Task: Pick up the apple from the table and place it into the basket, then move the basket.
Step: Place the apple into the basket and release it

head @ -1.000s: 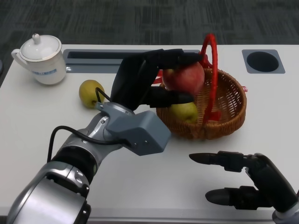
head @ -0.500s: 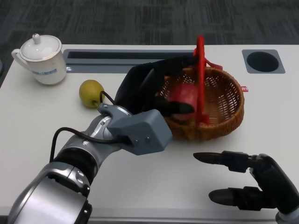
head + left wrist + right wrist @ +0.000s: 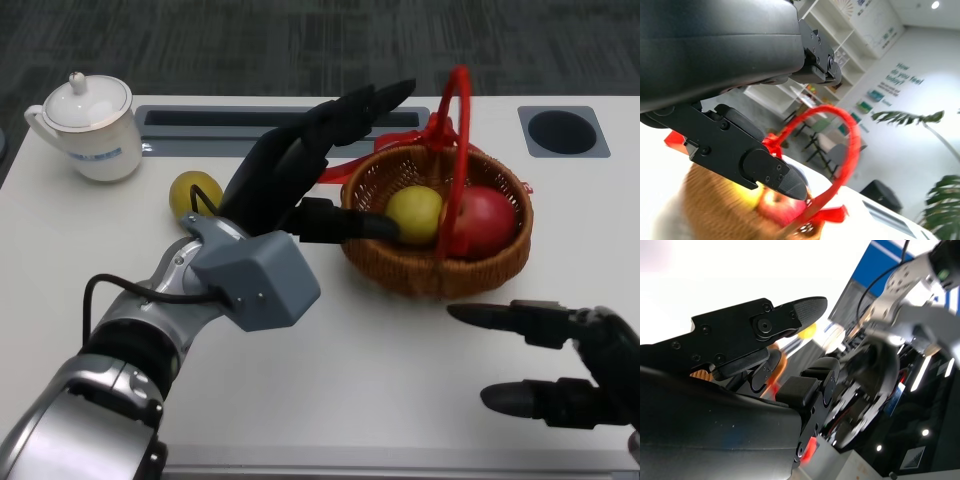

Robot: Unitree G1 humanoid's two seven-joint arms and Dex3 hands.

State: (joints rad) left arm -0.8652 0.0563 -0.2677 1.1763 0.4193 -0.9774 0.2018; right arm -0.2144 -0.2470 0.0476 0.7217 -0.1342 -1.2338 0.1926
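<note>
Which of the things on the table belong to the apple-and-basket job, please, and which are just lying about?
Job:
apple, in the basket
basket
left hand, open beside the basket
right hand, open over the table

Lying about:
yellow fruit in the basket
pear on the table
teapot

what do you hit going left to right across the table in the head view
White teapot → yellow pear on the table → left hand → yellow-green fruit in the basket → red apple → round black port in the table.
</note>
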